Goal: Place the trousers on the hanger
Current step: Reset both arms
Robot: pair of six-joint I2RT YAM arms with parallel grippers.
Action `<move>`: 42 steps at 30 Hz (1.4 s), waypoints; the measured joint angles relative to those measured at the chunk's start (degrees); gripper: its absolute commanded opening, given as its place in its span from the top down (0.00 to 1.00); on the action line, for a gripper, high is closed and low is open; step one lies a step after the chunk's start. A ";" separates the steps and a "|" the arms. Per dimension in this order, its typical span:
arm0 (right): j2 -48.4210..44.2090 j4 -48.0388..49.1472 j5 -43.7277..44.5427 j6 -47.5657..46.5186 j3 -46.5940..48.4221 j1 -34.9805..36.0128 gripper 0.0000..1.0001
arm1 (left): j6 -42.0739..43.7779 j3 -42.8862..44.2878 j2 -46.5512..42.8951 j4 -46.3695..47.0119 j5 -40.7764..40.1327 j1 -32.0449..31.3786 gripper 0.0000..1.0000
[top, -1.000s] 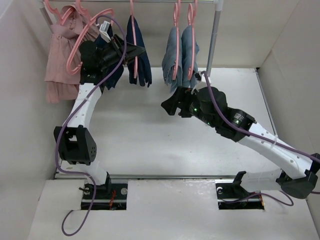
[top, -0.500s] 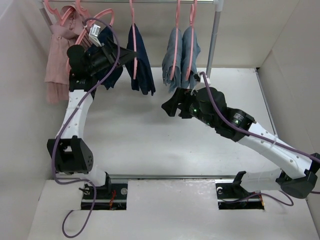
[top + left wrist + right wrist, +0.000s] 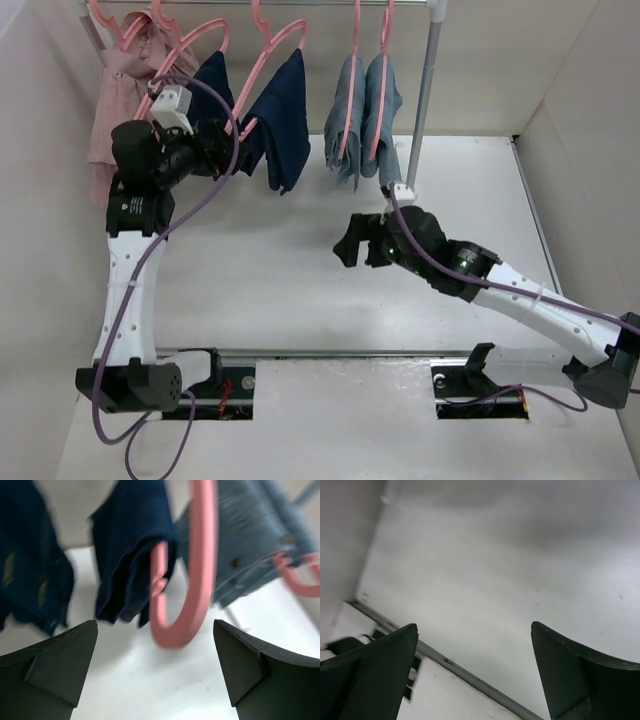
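Trousers (image 3: 30, 575) dark navy. Other garment (image 3: 130, 550) navy, flecked with ochre. Jeans (image 3: 362, 110) pale blue-grey. Top (image 3: 115, 120) dusty pink. Every hanger (image 3: 275, 45) pink. Tabletop (image 3: 290, 280) white. Cables (image 3: 112, 318) purple; arms (image 3: 540, 305) white with black joints.

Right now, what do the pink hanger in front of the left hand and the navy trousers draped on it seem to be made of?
The hanger: likely moulded plastic, smooth with a faint sheen, uniform pink, one rounded curve. The trousers: probably denim or similar heavy woven cotton, matte; thick folds hold shape, though blur hides the weave.
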 measured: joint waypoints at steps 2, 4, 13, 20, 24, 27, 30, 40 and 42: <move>-1.01 0.98 -1.01 -0.07 -5.90 -0.72 0.01 | 1.64 -1.99 -1.70 -2.51 -5.53 -0.02 0.00; -1.05 1.99 -1.90 0.81 -11.67 -2.16 0.01 | 2.89 -4.96 -2.93 -4.59 -11.96 -0.02 0.00; -11.87 2.49 -0.09 5.75 -26.53 -14.91 0.00 | 9.25 -27.06 -18.73 -5.77 -22.01 0.02 0.00; -16.50 3.19 4.20 4.42 -26.25 -32.48 0.00 | 18.80 -50.07 -46.90 5.88 -30.27 -0.09 0.00; -11.74 2.73 5.07 1.84 -25.05 -42.66 0.00 | 21.57 -62.55 -48.68 11.72 -35.65 0.04 0.00; -9.79 2.60 6.73 0.02 -24.24 -47.21 0.00 | 22.64 -66.18 -46.95 13.60 -35.78 0.09 0.00; -8.66 2.43 7.34 -1.88 -22.51 -48.61 0.00 | 22.25 -66.42 -43.50 18.21 -35.08 0.09 0.00; -8.55 3.45 6.12 -3.85 -21.53 -48.96 0.00 | 20.72 -66.90 -42.75 25.53 -34.01 0.09 0.00; -8.55 3.52 5.79 -3.98 -21.53 -48.96 0.00 | 20.63 -67.04 -43.30 26.14 -33.97 0.09 0.00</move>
